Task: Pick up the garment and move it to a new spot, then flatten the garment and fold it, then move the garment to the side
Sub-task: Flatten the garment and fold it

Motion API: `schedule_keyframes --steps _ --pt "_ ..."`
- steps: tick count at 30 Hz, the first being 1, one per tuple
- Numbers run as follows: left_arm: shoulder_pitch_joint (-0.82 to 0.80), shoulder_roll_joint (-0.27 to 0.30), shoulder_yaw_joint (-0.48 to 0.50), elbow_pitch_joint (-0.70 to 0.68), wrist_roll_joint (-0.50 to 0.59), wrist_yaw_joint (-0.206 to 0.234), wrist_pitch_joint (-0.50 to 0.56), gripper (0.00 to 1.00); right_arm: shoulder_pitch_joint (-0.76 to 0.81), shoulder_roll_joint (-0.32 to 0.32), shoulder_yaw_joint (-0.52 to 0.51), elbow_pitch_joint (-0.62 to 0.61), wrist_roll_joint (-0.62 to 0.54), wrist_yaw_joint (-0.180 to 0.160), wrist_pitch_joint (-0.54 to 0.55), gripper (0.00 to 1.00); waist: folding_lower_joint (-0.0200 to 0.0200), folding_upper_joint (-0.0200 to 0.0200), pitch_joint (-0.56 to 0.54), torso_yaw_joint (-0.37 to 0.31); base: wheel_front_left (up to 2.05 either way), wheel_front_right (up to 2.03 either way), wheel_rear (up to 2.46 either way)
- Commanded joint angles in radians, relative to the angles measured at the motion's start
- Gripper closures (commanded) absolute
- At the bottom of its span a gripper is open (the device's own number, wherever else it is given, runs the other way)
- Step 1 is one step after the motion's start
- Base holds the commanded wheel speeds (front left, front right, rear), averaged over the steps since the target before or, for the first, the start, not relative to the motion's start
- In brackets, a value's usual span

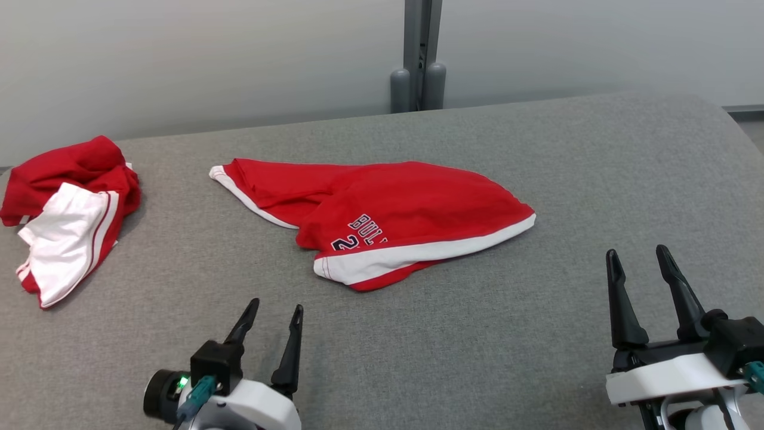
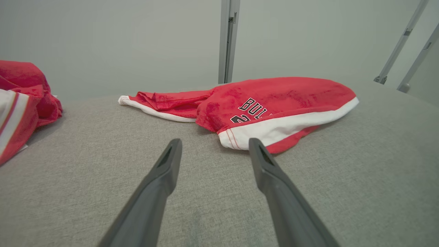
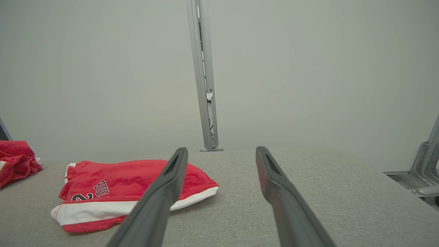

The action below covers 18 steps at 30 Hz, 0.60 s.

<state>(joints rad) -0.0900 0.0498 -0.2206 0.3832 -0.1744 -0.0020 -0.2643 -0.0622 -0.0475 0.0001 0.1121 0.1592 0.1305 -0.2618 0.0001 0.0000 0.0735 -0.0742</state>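
A red garment with white trim and dark lettering lies crumpled in the middle of the grey padded table. It also appears ahead of the fingers in the left wrist view as the garment, and low at the left in the right wrist view as the garment. My left gripper hovers open near the table's front, short of the garment's white hem. My right gripper stands open at the lower right, well clear of the cloth. Nothing is between either pair of fingers.
A second red and white garment lies bunched at the table's left edge. A grey post rises behind the table's far edge against a pale wall. Metal frame parts stand off the table's right side.
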Motion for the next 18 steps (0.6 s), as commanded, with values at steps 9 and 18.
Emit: schedule_keyframes --steps 9,18 --pt "-0.199 0.003 -0.113 0.229 -0.112 -0.033 0.032 0.0 -0.036 -0.006 0.016 0.006 0.011 0.0 -0.005 0.0 -0.0001 0.0 0.051 -0.061 0.0 0.0 0.0" --pt "-0.337 0.003 -0.131 0.422 -0.221 0.019 0.027 0.0 -0.053 -0.005 0.019 0.003 0.018 0.0 -0.005 0.0 -0.0001 0.0 0.099 -0.129 0.0 0.0 0.0"
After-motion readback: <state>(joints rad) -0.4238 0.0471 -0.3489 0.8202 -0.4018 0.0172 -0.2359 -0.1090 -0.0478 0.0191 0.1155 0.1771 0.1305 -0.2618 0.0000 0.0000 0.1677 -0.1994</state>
